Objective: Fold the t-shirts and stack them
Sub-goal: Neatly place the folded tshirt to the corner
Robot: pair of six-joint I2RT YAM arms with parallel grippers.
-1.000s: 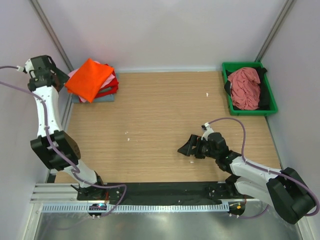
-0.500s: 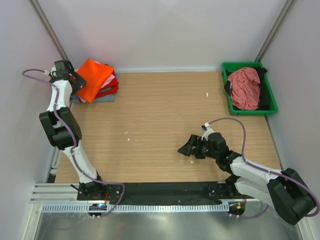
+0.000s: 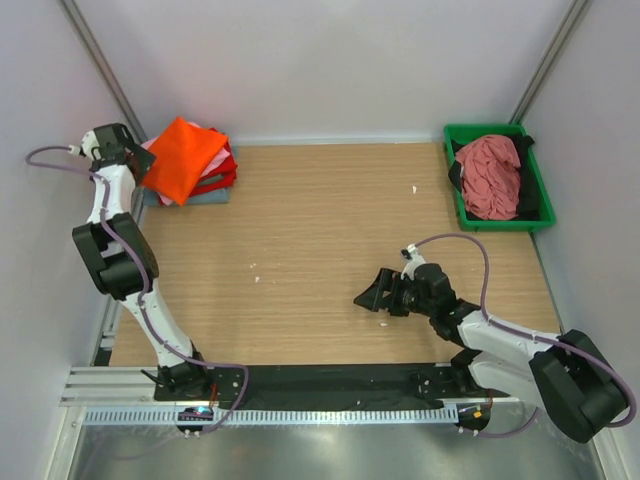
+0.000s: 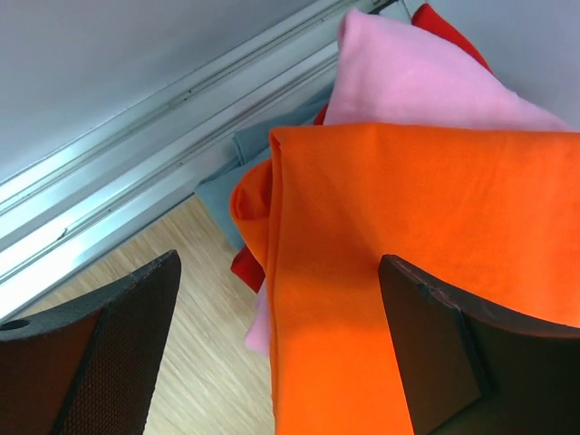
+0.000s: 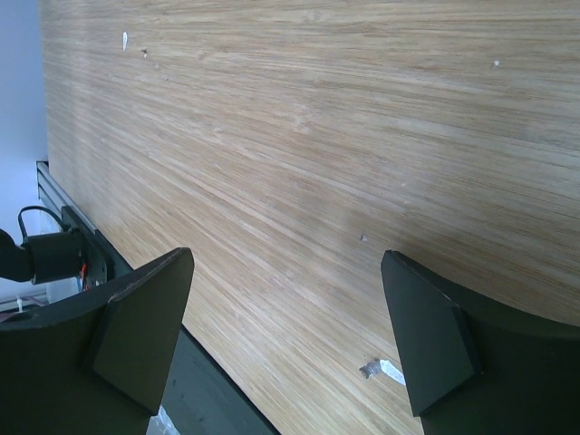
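Note:
A folded bright orange t-shirt (image 3: 183, 155) tops a stack at the table's far left corner, lying over pink (image 3: 150, 148), red (image 3: 222, 170) and grey-blue (image 3: 205, 197) t-shirts. My left gripper (image 3: 125, 150) hovers open at the stack's left edge. In the left wrist view its gripper (image 4: 272, 353) straddles the orange t-shirt's (image 4: 417, 227) folded edge, one finger (image 4: 100, 344) over bare wood, the other (image 4: 435, 353) over the cloth, gripping nothing. Pink (image 4: 408, 72), red (image 4: 243, 265) and grey-blue (image 4: 217, 195) layers peek out. My right gripper (image 3: 372, 297) stands open and empty low over the table (image 3: 320, 220).
A green tray (image 3: 500, 227) at the far right holds a crumpled dusty rose t-shirt (image 3: 490, 175) over a black one (image 3: 532, 195). Metal wall rails (image 4: 154, 154) run behind the stack. A small scrap (image 5: 381, 370) lies on the wood by my right gripper (image 5: 285, 335).
My left arm swung from the left wall in toward the stack, then drew back slightly left, staying open. My right arm has hardly moved.

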